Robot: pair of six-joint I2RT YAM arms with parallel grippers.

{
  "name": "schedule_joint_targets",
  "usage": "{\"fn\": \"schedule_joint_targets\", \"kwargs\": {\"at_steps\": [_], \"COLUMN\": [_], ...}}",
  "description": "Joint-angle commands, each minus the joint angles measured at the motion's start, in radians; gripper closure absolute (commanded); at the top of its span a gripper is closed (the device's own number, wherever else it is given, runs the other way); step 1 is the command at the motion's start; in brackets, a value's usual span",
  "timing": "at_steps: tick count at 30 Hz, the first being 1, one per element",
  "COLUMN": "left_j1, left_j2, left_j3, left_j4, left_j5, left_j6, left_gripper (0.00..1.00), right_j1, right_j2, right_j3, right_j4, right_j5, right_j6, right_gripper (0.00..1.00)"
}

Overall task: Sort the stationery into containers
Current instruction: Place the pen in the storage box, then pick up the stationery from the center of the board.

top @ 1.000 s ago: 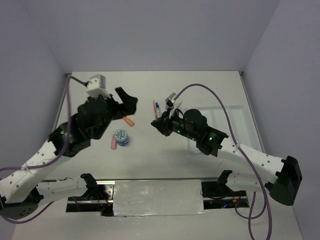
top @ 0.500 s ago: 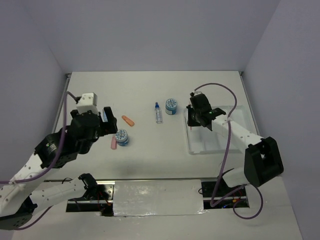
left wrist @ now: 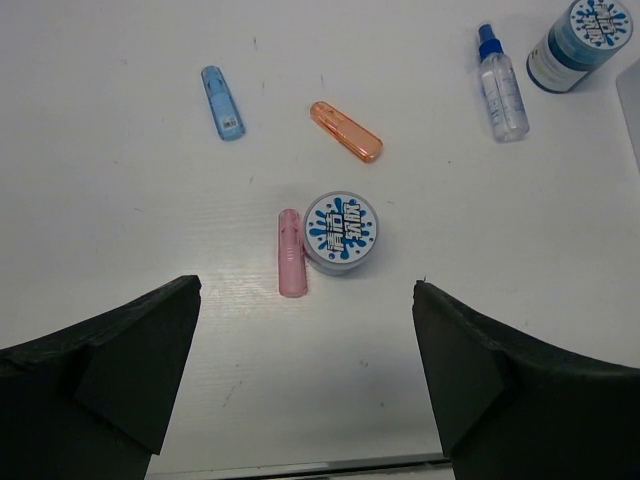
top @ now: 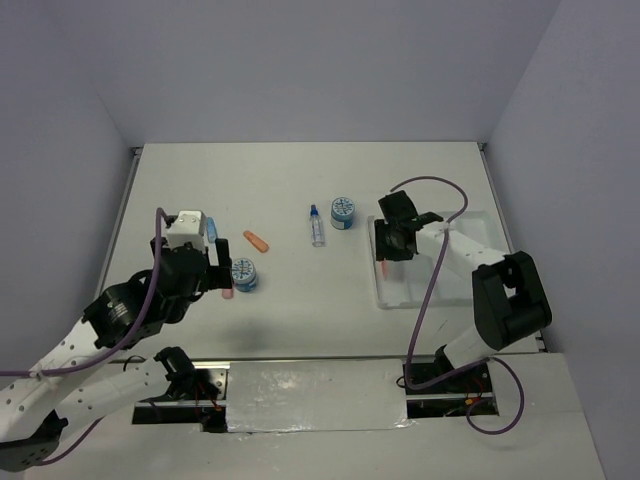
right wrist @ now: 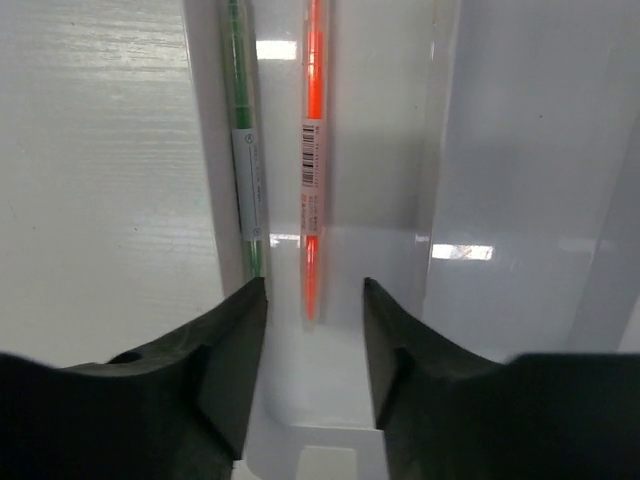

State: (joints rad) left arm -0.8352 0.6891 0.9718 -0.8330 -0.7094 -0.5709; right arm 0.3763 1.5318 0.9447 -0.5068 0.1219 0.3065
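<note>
The orange pen lies in a long compartment of the white tray, beside a green pen. My right gripper hangs open over the pen's near end, with a gap on each side of it. It stands over the tray's left side. My left gripper is wide open and holds nothing. Ahead of it a blue-white jar touches a pink capsule. Farther off lie an orange capsule, a blue capsule, a blue-capped bottle and a second jar.
The bottle and second jar lie mid-table between the arms. The right arm's purple cable arcs over the tray. Grey walls close in the table at the back and on both sides.
My right gripper carried the orange pen from mid-table to the tray, then opened and let it go in a compartment. My left arm drew back and down toward the near left.
</note>
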Motion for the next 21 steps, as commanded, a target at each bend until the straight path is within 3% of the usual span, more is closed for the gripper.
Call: {"fn": "schedule_joint_targets", "kwargs": {"at_steps": [1, 2, 6, 9, 10, 16, 21], "left_j1": [0.004, 0.004, 0.004, 0.008, 0.016, 0.025, 0.028], "left_j2": [0.010, 0.007, -0.013, -0.022, -0.016, 0.004, -0.007], "left_j3": [-0.005, -0.008, -0.013, -0.008, -0.005, 0.001, -0.008], "left_j4": [0.057, 0.058, 0.057, 0.032, 0.022, -0.002, 0.018], "left_j5": [0.008, 0.011, 0.001, -0.042, -0.070, -0.081, -0.056], "left_j6": [0.032, 0.034, 0.020, -0.021, -0.044, -0.055, -0.034], "left_gripper": [0.01, 0.01, 0.01, 0.01, 0.01, 0.01, 0.01], "right_j1": [0.001, 0.000, 0.009, 0.038, 0.044, 0.084, 0.102], "right_j2": [-0.041, -0.059, -0.120, -0.182, -0.173, 0.100, 0.292], "right_j3": [0.043, 0.042, 0.048, 0.072, 0.110, 0.402, 0.630], "right_j4": [-0.021, -0.019, -0.015, 0.049, 0.068, 0.059, 0.015], "right_j5": [0.019, 0.015, 0.009, -0.077, -0.117, -0.119, 0.022], "right_j6": [0.002, -0.003, -0.004, -0.038, -0.059, -0.102, -0.122], "right_gripper": [0.44, 0.24, 0.22, 0.17, 0.01, 0.00, 0.00]}}
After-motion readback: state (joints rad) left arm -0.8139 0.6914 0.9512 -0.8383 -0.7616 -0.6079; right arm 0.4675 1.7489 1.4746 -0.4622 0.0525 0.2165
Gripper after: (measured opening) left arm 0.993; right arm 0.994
